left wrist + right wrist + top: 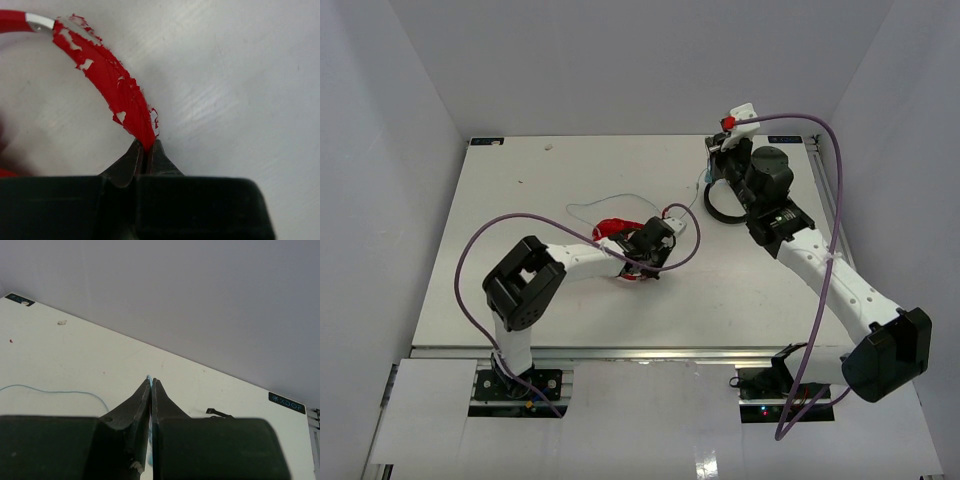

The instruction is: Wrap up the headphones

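Headphones (616, 228) lie near the middle of the table (520, 180). Their red headband (110, 75) is pinched between the tightly closed fingers of the left gripper (147, 149). Toward the table's far right corner, the right gripper (151, 384) is pressed together on what looks like the thin pale blue cable (60, 391), which trails back across the table.

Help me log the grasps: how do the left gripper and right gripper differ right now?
The left gripper grips the headphones by their red headband; the right gripper pinches the thin pale cable. The left is over the middle of the table; the right is near its far edge. Both are shut.
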